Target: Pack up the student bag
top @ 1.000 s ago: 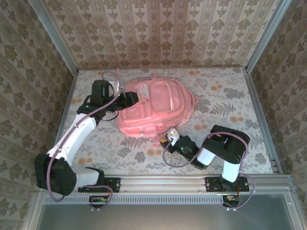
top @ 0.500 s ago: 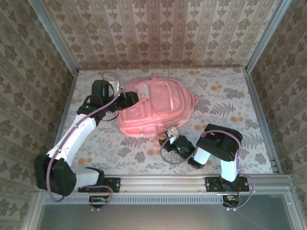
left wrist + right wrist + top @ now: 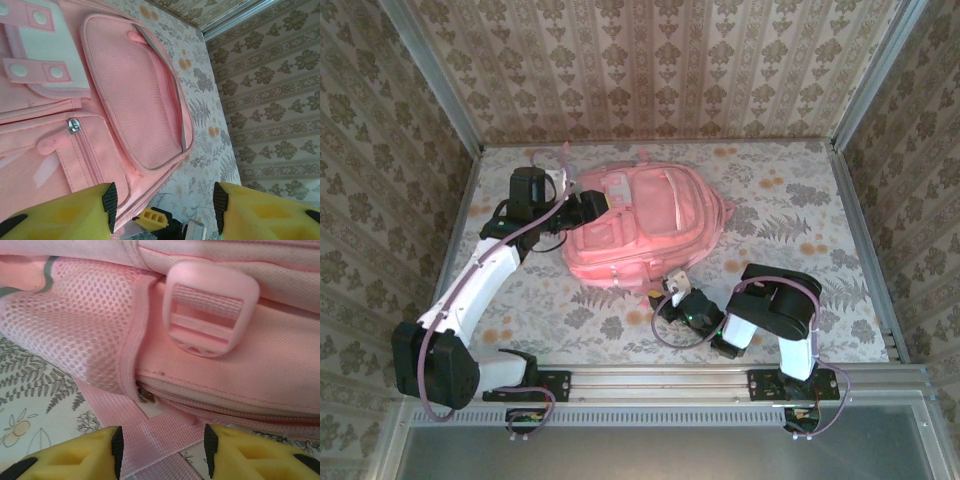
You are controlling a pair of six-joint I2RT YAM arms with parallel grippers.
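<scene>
Against the earlier top views we record that the right arm has shifted left, its elbow nearer the middle of the table [image 3: 790, 210]. The right gripper [image 3: 672, 286] now sits at the near edge of the student bag [image 3: 640, 225]. The left arm and the bag have not moved.

The left gripper [image 3: 594, 206] rests at the bag's left side. Its wrist view shows the yellow fingers [image 3: 75, 210] spread wide, holding nothing. The right gripper's fingers [image 3: 75, 452] likewise stand apart (a flat pink strap [image 3: 150, 437] lies between them, not pinched).

The bag lies flat at the table's far middle, front face up. We note pink fabric, a mesh pocket [image 3: 135, 100] with grey trim, a white patch [image 3: 45, 55] with pink tabs, and a metal zipper pull [image 3: 74, 125]. A pink plastic buckle [image 3: 210, 307] sits above a zipper line.
</scene>
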